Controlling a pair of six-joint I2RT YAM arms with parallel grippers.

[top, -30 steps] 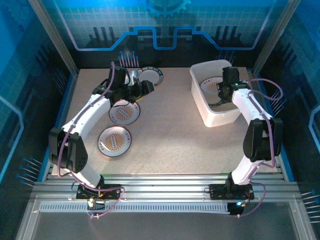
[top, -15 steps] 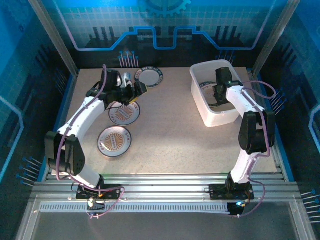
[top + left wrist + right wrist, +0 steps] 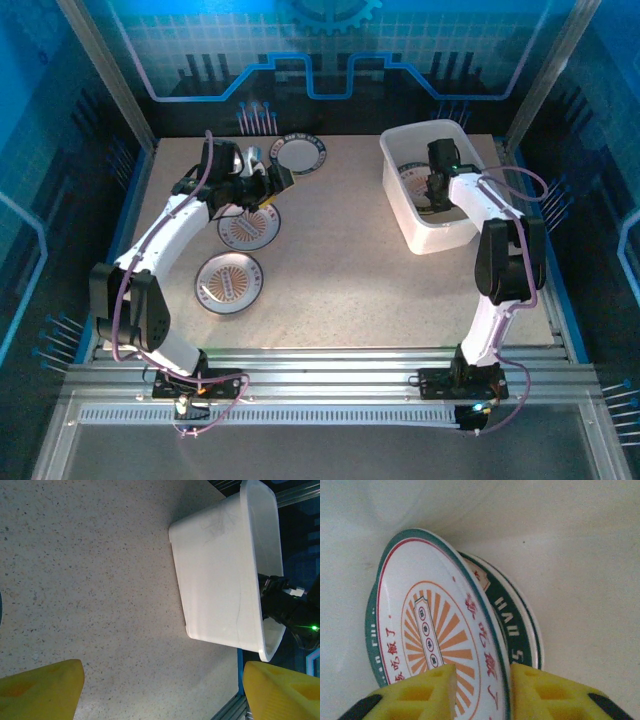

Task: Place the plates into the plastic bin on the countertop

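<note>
Blue-lit panels and metal rails frame the beige speckled countertop [image 3: 340, 270]. On its left side lie two small round white plates with orange sunburst centres, the near sunburst plate [image 3: 229, 282] and the middle sunburst plate [image 3: 248, 228]. A white plate with a dark green patterned rim [image 3: 302, 154] lies further back. The left gripper [image 3: 275, 182] hangs above the surface between these last two, its yellow fingers [image 3: 42, 690] spread wide around nothing.

At the right stands the white rectangular plastic bin [image 3: 425, 235]. The right gripper [image 3: 482, 687] reaches down inside it, its pads either side of the rim of a tilted sunburst plate [image 3: 435, 630] that leans on green-rimmed plates [image 3: 515, 625] lying in the bin. Whether the pads pinch that rim or stand just off it, I cannot tell.

This looks like the setting-down step. Next the right arm should let go fully and lift clear of the bin wall, while the left arm picks up a plate from the counter.
</note>
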